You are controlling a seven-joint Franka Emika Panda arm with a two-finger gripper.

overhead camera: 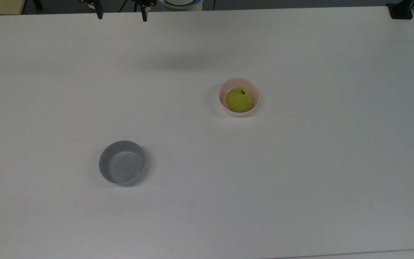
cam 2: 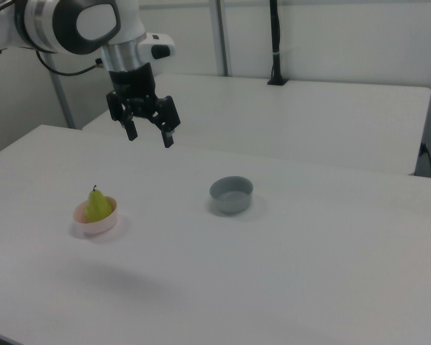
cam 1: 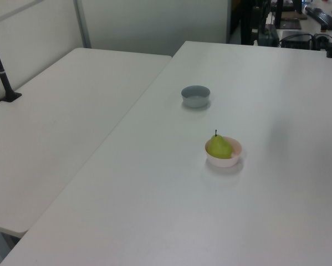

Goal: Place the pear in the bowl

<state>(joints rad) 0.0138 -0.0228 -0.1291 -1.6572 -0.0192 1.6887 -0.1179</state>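
Note:
The yellow-green pear [overhead camera: 239, 100] [cam 1: 220, 147] [cam 2: 97, 205] stands upright inside the pale pink bowl [overhead camera: 228, 109] [cam 1: 230, 161] [cam 2: 98, 226], its dark stem pointing up. My gripper [cam 2: 149, 137] hangs high above the table, well clear of the bowl, open with nothing between its fingers. In the top view its two fingertips [overhead camera: 100, 15] poke in at the upper edge, at the gripper [overhead camera: 122, 16].
A grey bowl [overhead camera: 122, 162] [cam 1: 195, 96] [cam 2: 231, 195] sits apart from the pink one on the white table [overhead camera: 300, 162]. A second white table [cam 1: 60, 116] adjoins it. A black post [cam 2: 275, 43] stands at the far side.

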